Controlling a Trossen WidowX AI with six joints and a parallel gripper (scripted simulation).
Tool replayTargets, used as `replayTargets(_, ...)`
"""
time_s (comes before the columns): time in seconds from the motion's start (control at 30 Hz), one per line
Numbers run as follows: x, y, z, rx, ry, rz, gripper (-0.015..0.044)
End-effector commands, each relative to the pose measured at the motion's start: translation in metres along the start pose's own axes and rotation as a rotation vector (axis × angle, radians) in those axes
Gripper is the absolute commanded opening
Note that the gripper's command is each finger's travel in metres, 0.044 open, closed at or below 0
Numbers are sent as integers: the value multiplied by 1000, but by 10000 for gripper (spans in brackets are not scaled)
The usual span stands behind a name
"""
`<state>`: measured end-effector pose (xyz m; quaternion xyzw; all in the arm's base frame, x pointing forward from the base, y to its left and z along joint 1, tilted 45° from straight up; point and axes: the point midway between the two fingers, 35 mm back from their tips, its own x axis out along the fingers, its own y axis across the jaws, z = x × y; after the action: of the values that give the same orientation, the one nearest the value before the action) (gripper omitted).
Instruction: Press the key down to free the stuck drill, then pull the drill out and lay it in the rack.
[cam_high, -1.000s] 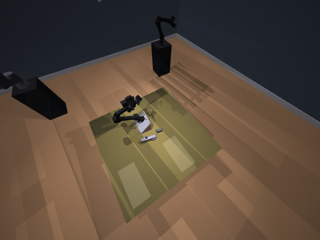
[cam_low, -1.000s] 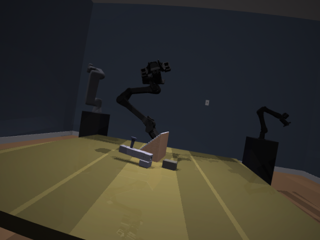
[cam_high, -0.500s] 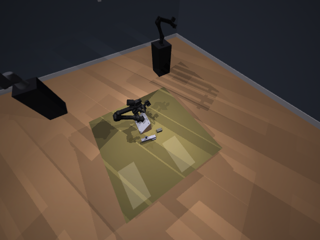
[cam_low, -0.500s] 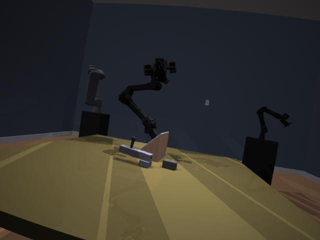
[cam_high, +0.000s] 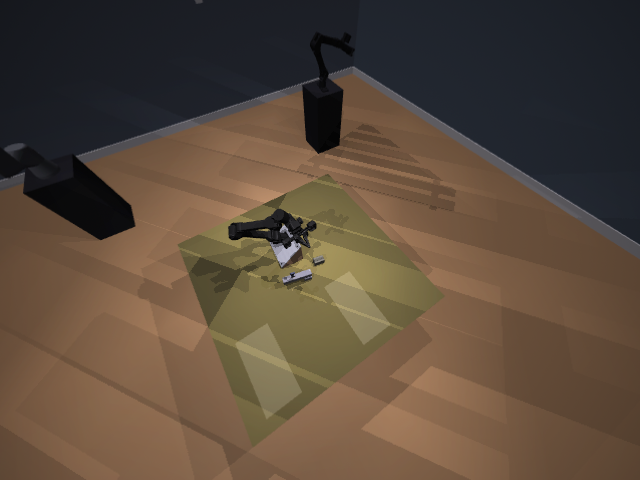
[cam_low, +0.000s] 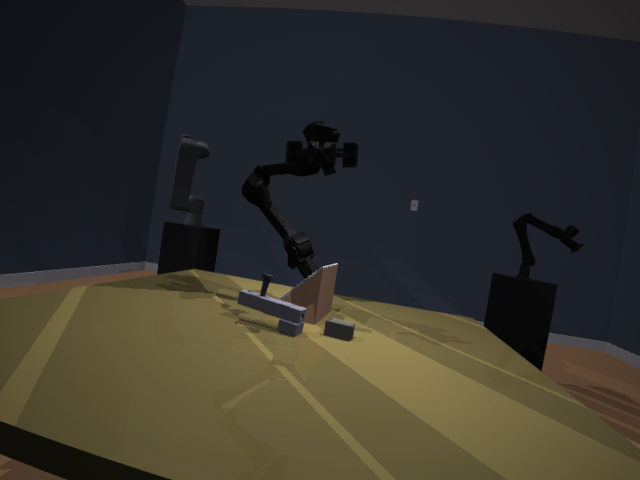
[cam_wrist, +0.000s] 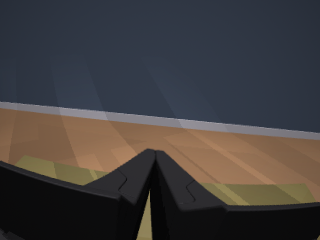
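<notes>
My gripper (cam_high: 308, 244) (cam_low: 328, 171) (cam_wrist: 154, 158) is shut, its fingertips meeting with nothing seen between them. It hangs high above the work surface, touching none of the objects. A pale bar-shaped body (cam_high: 303, 276) (cam_low: 276, 306) lies near the middle of the surface, raised on a small foot at one end. A dark flat-headed pin (cam_high: 292, 274) (cam_low: 265, 285) stands upright from its other end; it looks like the key. A small grey block (cam_high: 318, 260) (cam_low: 339, 329) lies beside the bar. I cannot make out for certain the drill or which piece is the rack.
A wedge-shaped stand (cam_high: 284, 254) (cam_low: 321, 296) with a sloping white face and brown sides stands behind the bar, beneath the arm. The yellow-green surface (cam_high: 398, 289) (cam_low: 129, 382) has wooden floor around it. Two other arms stand on dark pedestals (cam_high: 323, 116) (cam_low: 519, 315) (cam_low: 187, 250) farther away.
</notes>
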<state>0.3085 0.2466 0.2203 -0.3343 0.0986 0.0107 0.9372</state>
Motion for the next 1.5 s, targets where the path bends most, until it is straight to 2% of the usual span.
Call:
replayTargets(0.0, 39, -11, -65, -9, 268, 0, 0)
replayTargets(0.23, 54, -31, -129, 9, 539, -24, 0)
replayTargets(0.43, 51, -55, -184, 45, 796, -71, 0)
replayTargets(0.87, -8, -119, -273, 155, 1404, -277, 0)
replayTargets(1.47, -9, -121, -277, 154, 1419, -284, 0)
